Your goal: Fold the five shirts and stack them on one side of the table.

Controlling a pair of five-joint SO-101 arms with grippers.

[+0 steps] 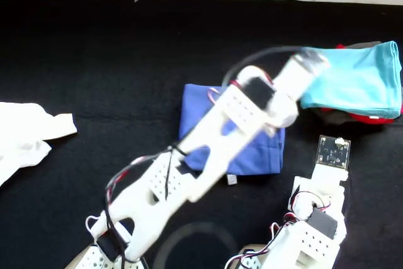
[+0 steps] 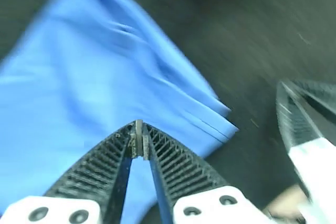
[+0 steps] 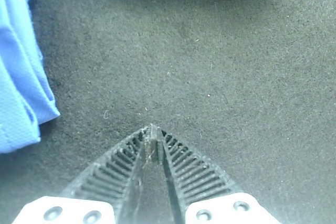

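Shirts on black desk point(image 1: 94, 48): blue shirt point(image 1: 255, 152) folded mid-desk, teal shirt point(image 1: 359, 80) topping a red/dark pile point(image 1: 368, 118) at the right edge, white shirt point(image 1: 25, 133) crumpled at left edge. Left tool point(image 2: 137, 140) pinched closed w/ nothing in it, above the blue shirt. Right tool point(image 3: 152, 132) same, over bare desk just beside it.

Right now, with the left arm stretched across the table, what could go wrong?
1. The left arm hangs over the folded blue shirt; pulling back low could drag it and undo the fold.
2. The left gripper, shut and empty, is close to the cyan shirt topping the stack; a nudge could skew it.
3. The right gripper sits near the blue shirt's edge, close to the left one; they could collide.
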